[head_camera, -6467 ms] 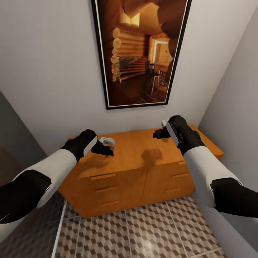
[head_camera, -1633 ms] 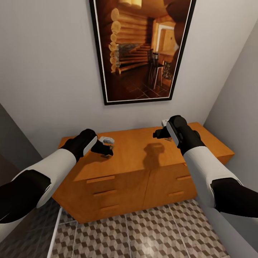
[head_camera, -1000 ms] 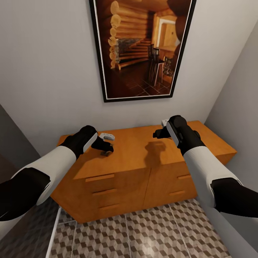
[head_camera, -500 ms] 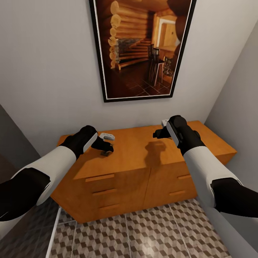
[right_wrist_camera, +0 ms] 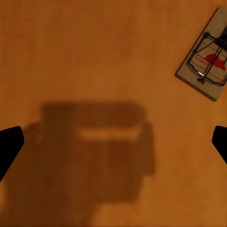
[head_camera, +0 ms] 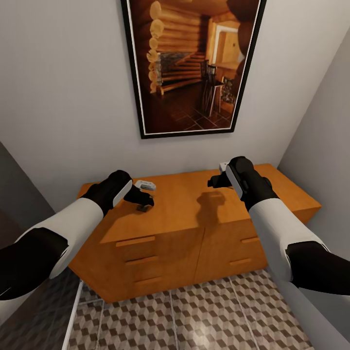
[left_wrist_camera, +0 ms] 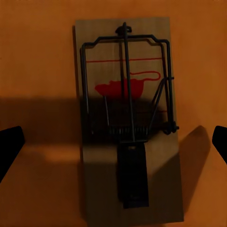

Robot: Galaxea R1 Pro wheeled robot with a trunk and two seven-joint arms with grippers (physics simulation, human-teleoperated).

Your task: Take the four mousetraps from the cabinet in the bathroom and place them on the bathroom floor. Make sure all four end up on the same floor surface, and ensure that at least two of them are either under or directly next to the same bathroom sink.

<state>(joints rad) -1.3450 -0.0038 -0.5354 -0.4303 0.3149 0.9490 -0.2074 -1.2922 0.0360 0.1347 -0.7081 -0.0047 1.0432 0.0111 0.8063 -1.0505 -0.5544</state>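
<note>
Now: both grippers hang over the cabinet top

Up on the wall, a big picture [head_camera: 192, 65] of a log room in a black frame hangs above the cabinet [head_camera: 184, 233]. The cabinet is wide, low and orange-brown, with drawers and thin bar handles on its front. Its flat top works like a counter. In front of the cabinet lies the bathroom floor [head_camera: 194, 316], with tiles that look like little brown and white cubes.

The left gripper [head_camera: 142, 200] hangs just above the cabinet top, near its left end. Its two fingers are spread wide apart. Their dark tips [left_wrist_camera: 8, 146] show at both edges of the left wrist view. Right between them, one mousetrap [left_wrist_camera: 126, 118] lies flat on the cabinet top. It is a small wooden board with a red mouse drawing and dark wire parts. The fingers do not touch it. The gripper's shadow falls across it.

The right gripper [head_camera: 217, 181] hangs over the cabinet top nearer its right end. Its fingers are spread wide too, with bare orange wood and a dark shadow between them. A second mousetrap [right_wrist_camera: 207, 61] lies flat on the cabinet top off to one side of this gripper, well clear of its fingers.
</note>
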